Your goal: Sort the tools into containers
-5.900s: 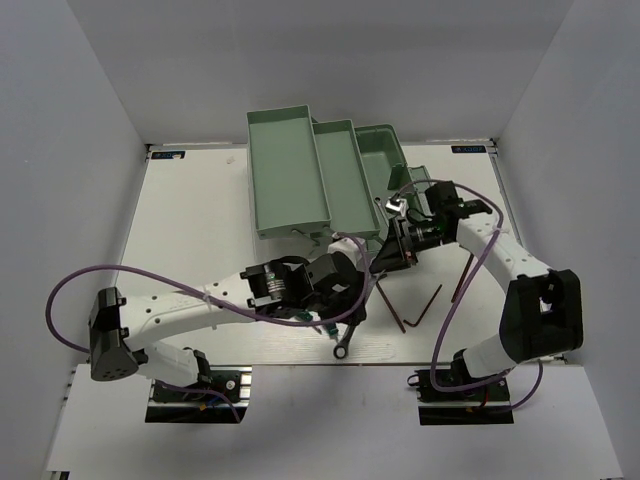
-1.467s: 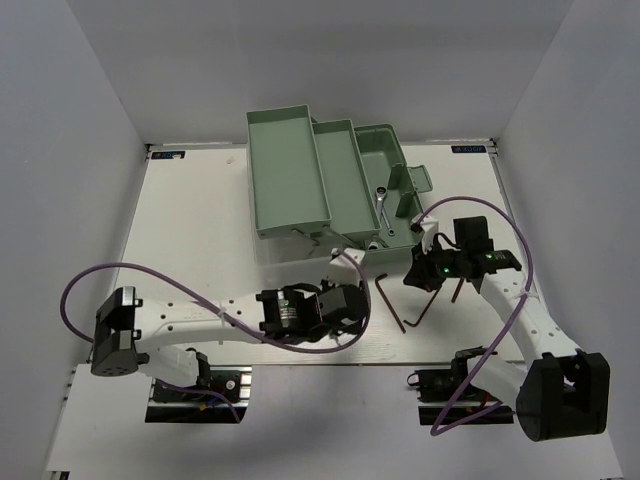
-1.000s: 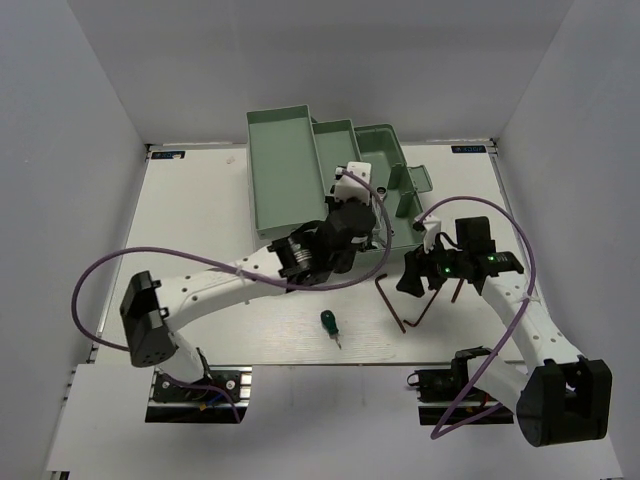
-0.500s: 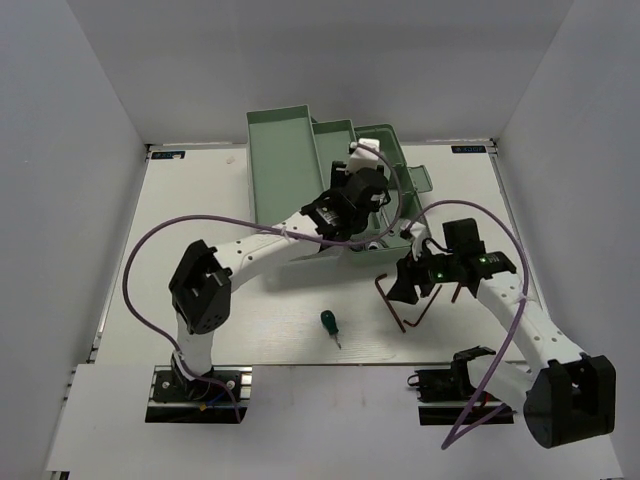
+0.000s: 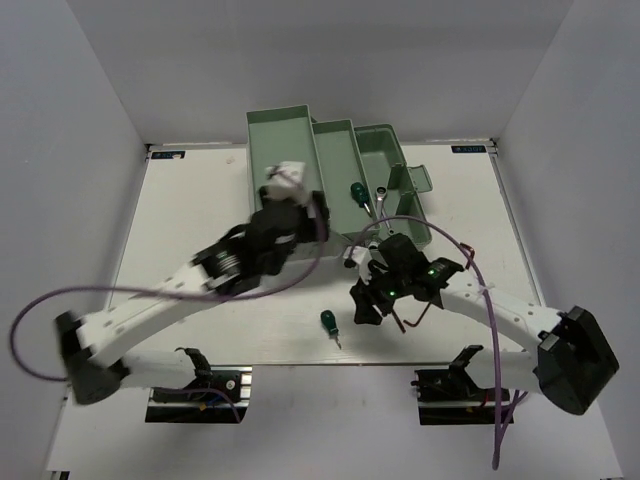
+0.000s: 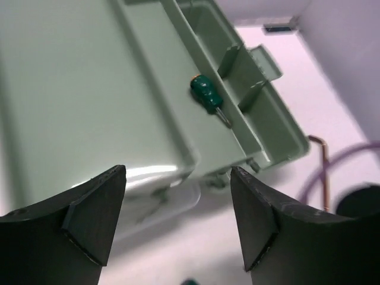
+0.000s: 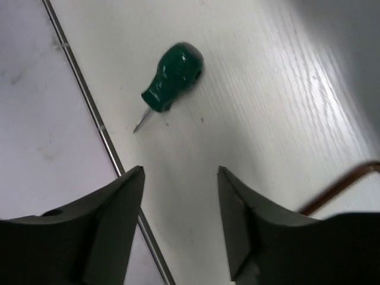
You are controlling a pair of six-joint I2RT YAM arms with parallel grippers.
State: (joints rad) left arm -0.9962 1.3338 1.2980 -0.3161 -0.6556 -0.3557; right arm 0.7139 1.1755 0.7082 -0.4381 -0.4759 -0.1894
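The mint-green toolbox stands open at the back. A green-handled screwdriver lies in its right part, beside a silver wrench; the screwdriver also shows in the left wrist view. A second green screwdriver lies on the table near the front. My left gripper is open and empty, raised over the toolbox's front edge. My right gripper is open and empty, low over the table just right of the second screwdriver. Its fingertips are short of the handle.
Thin brown hex keys lie under the right arm; one shows in the left wrist view and in the right wrist view. The table's front metal rail runs close in front of the second screwdriver. A purple cable loops over the right arm.
My left gripper has drawn back left from the toolbox's right part, and a green screwdriver now lies there. My right gripper has come down near the screwdriver on the table.
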